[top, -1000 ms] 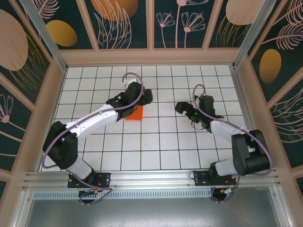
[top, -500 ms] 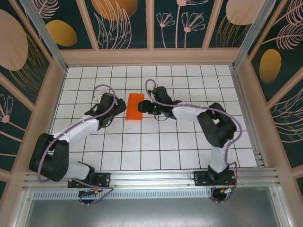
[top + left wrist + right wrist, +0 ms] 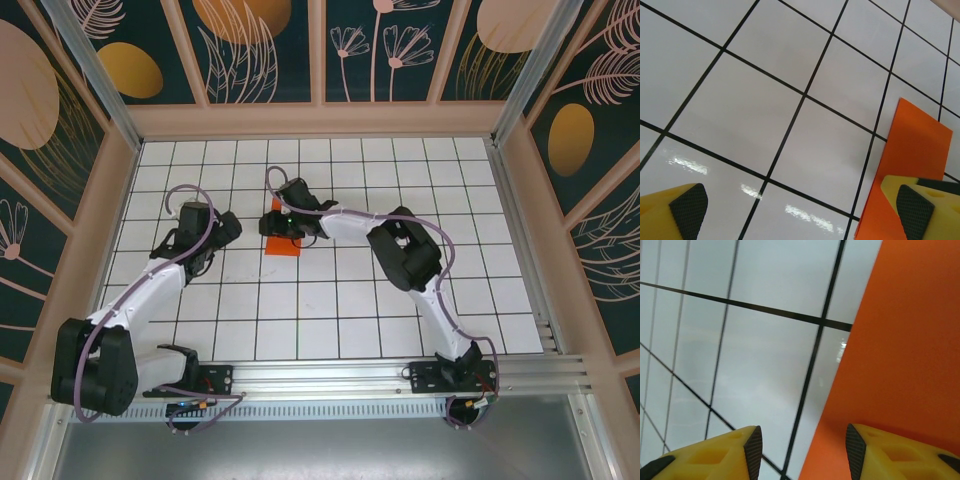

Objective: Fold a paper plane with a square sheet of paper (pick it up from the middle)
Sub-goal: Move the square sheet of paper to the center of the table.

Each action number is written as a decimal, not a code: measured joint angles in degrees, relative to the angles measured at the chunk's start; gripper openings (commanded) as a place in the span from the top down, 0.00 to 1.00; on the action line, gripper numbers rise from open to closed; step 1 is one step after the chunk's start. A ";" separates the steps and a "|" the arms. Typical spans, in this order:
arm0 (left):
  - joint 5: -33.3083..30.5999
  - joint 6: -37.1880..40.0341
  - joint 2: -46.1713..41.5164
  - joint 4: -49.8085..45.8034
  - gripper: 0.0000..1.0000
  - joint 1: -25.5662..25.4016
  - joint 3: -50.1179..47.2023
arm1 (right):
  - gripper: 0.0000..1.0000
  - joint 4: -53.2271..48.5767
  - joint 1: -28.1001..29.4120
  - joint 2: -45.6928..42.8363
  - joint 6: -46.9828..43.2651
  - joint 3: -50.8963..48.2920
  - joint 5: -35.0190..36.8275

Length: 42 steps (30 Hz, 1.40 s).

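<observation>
left arm [image 3: 150,285]: runs from its near-left base toward the far side, wrist tipped down at the bench [image 3: 340,300]
left pincer [image 3: 795,205]: wide open, holding nothing, low over the white tiles just left of the paper
right arm [image 3: 405,255]: elbow bent mid-bench, forearm reaching way over to the left
right pincer [image 3: 804,445]: jaws partway apart with nothing clamped; one finger over the paper, the other over bare tile
orange paper sheet [image 3: 285,247]: lying flat, left of centre, mostly under the right pincer
</observation>
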 measured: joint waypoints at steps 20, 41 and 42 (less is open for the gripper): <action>15.30 3.26 3.39 5.35 0.15 0.00 -0.98 | 0.48 -8.22 -1.99 -13.62 -19.96 -17.51 -3.61; 32.13 -8.72 21.73 24.61 0.49 -11.04 3.54 | 0.37 -1.14 -12.11 -36.37 4.24 -42.42 -3.32; 32.57 -9.11 23.26 25.05 0.49 -11.47 4.52 | 0.37 -0.90 -12.09 -36.37 4.74 -42.60 -3.48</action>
